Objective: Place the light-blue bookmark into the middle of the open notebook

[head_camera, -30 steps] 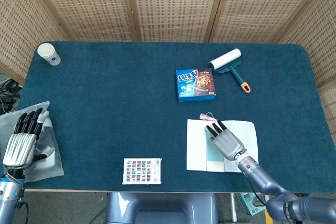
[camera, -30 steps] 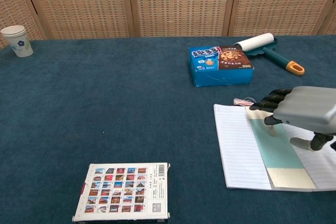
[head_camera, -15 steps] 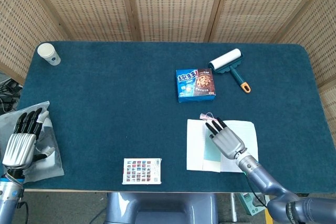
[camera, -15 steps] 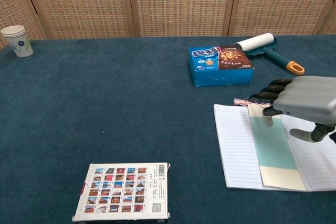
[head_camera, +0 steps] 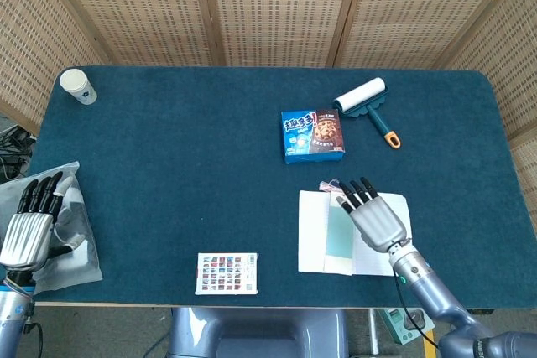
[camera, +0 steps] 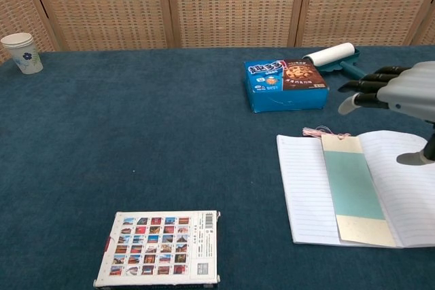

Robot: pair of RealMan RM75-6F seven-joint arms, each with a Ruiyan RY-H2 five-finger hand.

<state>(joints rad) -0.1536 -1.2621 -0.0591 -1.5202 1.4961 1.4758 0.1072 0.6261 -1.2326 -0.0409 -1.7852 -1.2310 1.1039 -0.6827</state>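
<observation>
1. Bookmark [camera: 353,189], light blue with cream ends, lay flat along the centre fold of the open notebook [camera: 306,191]. Its pink tassel [camera: 317,131] trailed just off the top edge onto the table [camera: 170,134]. It sat very nearly straight with the spine, which I judged to be the placement the task asked for.

2. Right hand [camera: 401,89] hung above the notebook's far right side, fingers extended and spread, holding nothing. It touched neither bookmark nor page in the chest view. I took this raised, empty posture to mean the release was done.

3. Left hand [head_camera: 29,224] rested at the table's near left edge over a grey cloth or bag [head_camera: 75,241], fingers straight and apart, empty. It seemed parked there to keep out of the working side.

4. Cookie box [camera: 285,83] stood just beyond the notebook, with a lint roller [camera: 340,59] behind it to the right. Both were apart from the notebook and posed no obstruction.

5. Paper cup [camera: 20,52] stood at the far left corner. A flat white box with small pictures on it lay near the front edge, well apart from the notebook.

6. Judgement: task appeared essentially complete. Only risk I noted was the right hand brushing the loose bookmark if it dropped again, since nothing pinned the bookmark down.
</observation>
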